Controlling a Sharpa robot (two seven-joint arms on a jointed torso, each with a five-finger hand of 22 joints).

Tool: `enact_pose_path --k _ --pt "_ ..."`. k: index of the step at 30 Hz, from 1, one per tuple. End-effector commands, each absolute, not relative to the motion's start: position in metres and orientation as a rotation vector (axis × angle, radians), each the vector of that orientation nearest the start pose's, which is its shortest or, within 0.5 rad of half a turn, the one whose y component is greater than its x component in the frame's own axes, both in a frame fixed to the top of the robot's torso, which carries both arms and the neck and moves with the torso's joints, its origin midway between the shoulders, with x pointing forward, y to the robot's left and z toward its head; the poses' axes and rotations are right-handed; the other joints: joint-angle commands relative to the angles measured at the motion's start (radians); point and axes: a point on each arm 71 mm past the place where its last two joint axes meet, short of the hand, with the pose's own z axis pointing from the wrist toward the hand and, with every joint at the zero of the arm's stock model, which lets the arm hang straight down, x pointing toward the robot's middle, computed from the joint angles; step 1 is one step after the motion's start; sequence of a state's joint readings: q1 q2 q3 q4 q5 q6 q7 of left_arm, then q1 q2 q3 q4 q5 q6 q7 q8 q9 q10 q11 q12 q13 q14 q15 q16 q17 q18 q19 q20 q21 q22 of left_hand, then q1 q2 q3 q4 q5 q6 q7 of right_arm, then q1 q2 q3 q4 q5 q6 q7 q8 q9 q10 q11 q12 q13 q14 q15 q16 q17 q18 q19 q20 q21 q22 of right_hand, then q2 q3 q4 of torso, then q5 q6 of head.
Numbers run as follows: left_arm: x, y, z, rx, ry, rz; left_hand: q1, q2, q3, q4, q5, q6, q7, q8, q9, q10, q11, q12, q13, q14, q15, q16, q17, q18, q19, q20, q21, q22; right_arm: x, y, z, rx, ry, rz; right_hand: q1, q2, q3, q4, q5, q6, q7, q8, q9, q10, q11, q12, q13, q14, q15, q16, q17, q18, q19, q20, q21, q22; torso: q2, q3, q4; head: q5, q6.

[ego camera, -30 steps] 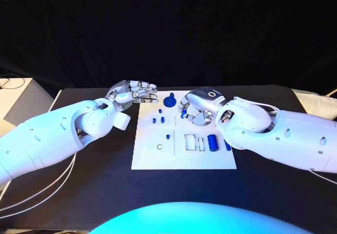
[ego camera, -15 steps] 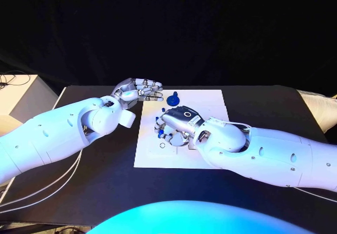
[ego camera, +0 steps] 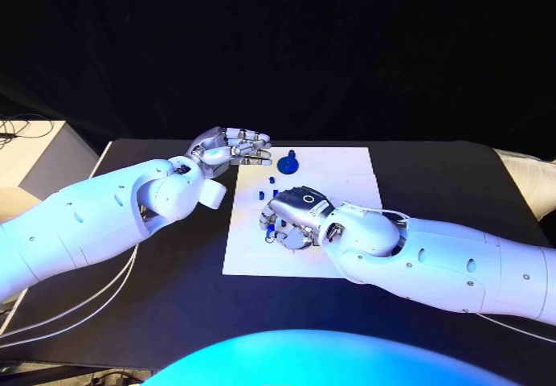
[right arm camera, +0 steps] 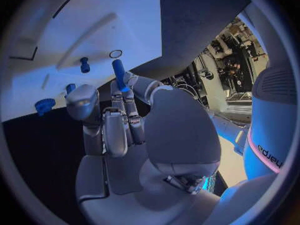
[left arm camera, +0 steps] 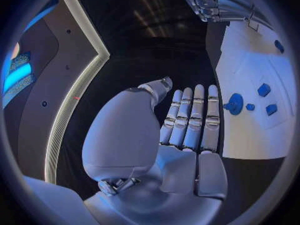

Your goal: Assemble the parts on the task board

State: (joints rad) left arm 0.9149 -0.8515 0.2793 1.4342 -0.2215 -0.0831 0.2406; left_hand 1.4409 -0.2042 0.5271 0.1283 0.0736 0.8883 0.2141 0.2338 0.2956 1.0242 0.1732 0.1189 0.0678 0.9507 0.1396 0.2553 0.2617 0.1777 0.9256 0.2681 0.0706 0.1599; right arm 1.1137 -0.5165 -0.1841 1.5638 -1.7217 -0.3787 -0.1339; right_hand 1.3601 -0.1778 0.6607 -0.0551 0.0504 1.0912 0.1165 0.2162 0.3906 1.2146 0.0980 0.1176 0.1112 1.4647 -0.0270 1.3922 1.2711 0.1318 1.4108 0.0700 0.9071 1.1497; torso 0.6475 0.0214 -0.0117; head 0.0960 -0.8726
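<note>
Black table (ego camera: 139, 281) is topped by the task board (ego camera: 348, 173), where a blue peg (right arm camera: 119, 74) is pinched by the right hand (ego camera: 296, 217) over the board's left side, its long axis aimed at the small round hole (right arm camera: 115, 53) just ahead, while the left hand (ego camera: 226, 147) is kept outstretched and empty off the far-left corner.

Robot lab: black table (ego camera: 173, 265), white task board (ego camera: 348, 165).

The near middle of the task board (ego camera: 348, 173) was covered by the right hand (ego camera: 296, 219) and its arm, a blue rod (right arm camera: 119, 74) being held there. The far left corner was crowded by the left hand (ego camera: 232, 147), beside a blue knob (ego camera: 286, 164). The board's far right part was left free.
</note>
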Motion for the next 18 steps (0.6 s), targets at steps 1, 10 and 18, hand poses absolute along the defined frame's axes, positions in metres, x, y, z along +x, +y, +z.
enact_pose_path --k 1,10,18 --pt "0.4870 0.2372 -0.2145 -1.116 1.527 -1.615 0.008 0.000 -0.004 0.000 -0.002 0.003 0.000 0.005 -0.001 -0.003 -0.001 0.003 0.000 -0.004 0.000 0.005 0.002 0.006 0.007 -0.002 -0.005 -0.001 0.3977 -0.0242 -0.2520 -0.618 1.630 0.885 0.044 0.033 0.001 -0.005 0.003 0.006 0.004 0.004 0.001 0.052 -0.049 0.030 0.049 0.047 -0.007 0.001 -0.001 -0.011 0.001 -0.007 -0.005 -0.001 0.000 0.0003 0.0000 0.000 0.000" --pt "0.4870 0.2375 -0.2145 -1.116 1.528 -1.615 0.008 0.000 -0.004 0.000 -0.002 0.003 0.000 0.005 -0.001 -0.003 -0.001 0.003 0.000 -0.004 0.000 0.005 0.002 0.006 0.007 -0.002 -0.005 -0.001 0.3988 -0.0248 -0.2566 -0.625 1.639 0.869 0.044 0.033 0.001 -0.006 0.003 0.006 0.004 0.004 0.001 0.052 -0.049 0.030 0.050 0.047 -0.007 0.001 -0.001 -0.011 0.000 -0.007 -0.006 -0.001 0.000 -0.0005 0.0002 0.004 0.000" --pt "0.4868 0.2381 -0.2144 -1.116 1.528 -1.614 0.008 0.000 -0.004 0.000 -0.002 0.003 0.000 0.005 -0.001 -0.003 -0.001 0.003 0.000 -0.004 0.000 0.005 0.002 0.006 0.007 -0.002 -0.005 -0.001 0.3987 -0.0239 -0.2588 -0.623 1.640 0.866 0.044 0.033 0.002 -0.007 0.004 0.006 0.005 0.004 0.001 0.052 -0.048 0.030 0.051 0.047 -0.006 0.002 0.000 -0.011 0.000 -0.007 -0.004 0.000 0.000 -0.0003 0.0007 0.005 0.000"
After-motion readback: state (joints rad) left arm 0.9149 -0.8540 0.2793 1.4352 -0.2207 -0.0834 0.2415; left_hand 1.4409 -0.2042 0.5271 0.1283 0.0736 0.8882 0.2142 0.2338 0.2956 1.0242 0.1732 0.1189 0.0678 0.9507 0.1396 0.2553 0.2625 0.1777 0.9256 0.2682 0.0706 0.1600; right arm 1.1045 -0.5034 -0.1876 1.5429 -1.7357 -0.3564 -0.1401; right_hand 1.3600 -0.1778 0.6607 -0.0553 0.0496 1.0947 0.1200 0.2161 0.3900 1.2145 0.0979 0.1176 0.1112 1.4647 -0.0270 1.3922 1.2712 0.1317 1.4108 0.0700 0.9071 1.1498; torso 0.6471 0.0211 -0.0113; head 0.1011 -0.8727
